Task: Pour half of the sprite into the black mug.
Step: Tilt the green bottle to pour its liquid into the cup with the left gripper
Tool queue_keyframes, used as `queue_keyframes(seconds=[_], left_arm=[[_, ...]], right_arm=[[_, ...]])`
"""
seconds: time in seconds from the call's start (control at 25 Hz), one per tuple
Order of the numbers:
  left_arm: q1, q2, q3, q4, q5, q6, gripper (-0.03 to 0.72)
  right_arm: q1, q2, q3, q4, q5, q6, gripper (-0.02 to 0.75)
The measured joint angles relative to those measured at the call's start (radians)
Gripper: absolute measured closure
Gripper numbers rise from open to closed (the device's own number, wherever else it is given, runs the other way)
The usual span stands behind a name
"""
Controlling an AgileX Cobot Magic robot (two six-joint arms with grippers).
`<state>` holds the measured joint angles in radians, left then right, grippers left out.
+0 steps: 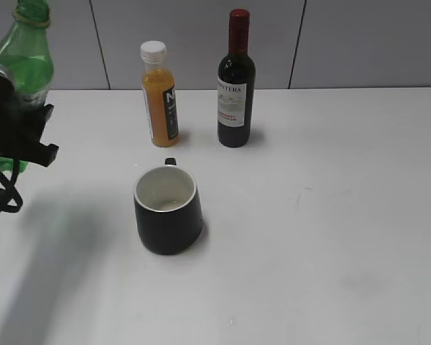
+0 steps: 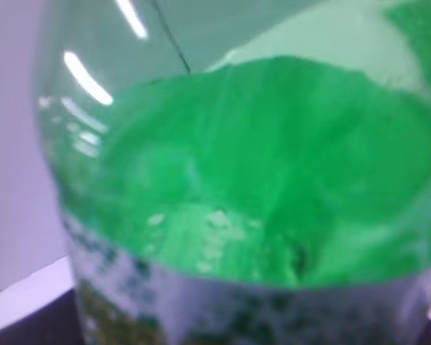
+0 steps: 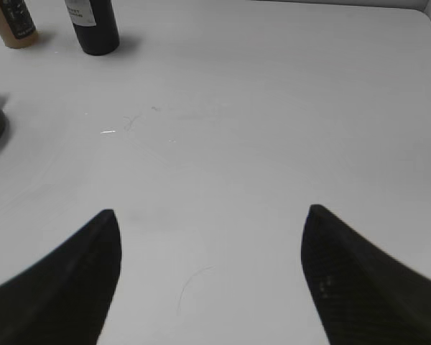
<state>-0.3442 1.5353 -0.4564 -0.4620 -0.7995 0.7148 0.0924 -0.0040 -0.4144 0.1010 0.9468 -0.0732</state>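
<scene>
Your left gripper (image 1: 18, 133) is mostly cut off at the exterior view's left edge — its fingers are in view, and it appears clamped on the sprite (image 1: 25, 65), whose green body fills the blurred left wrist view. The bottle is held upright over the table's (image 1: 330, 215) far left. The mug (image 1: 167, 208) sits mid-table, well apart to its right, with a juice bottle (image 1: 159, 93) and wine bottle (image 1: 236, 79) behind it. Your right gripper (image 3: 208, 266) hangs spread wide over bare table — holding nothing.
</scene>
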Motion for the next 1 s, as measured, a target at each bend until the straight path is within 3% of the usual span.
queue_keyframes(seconds=[0.2,0.32,0.56,1.0], left_arm=[[-0.1,-0.005,0.0,-0.176,-0.002,0.273,0.237],[-0.139,-0.007,0.0,-0.245,-0.012,0.377,0.237],[-0.153,-0.007,0.0,-0.363,-0.033,0.616,0.237],[-0.17,-0.004,0.0,-0.386,-0.074,0.943,0.237]], right_arm=[[0.0,0.0,0.0,0.001,0.0,0.0,0.148],[0.0,0.0,0.0,0.001,0.0,0.0,0.148],[0.0,0.0,0.0,0.001,0.0,0.0,0.148],[0.0,0.0,0.0,0.001,0.0,0.0,0.148]])
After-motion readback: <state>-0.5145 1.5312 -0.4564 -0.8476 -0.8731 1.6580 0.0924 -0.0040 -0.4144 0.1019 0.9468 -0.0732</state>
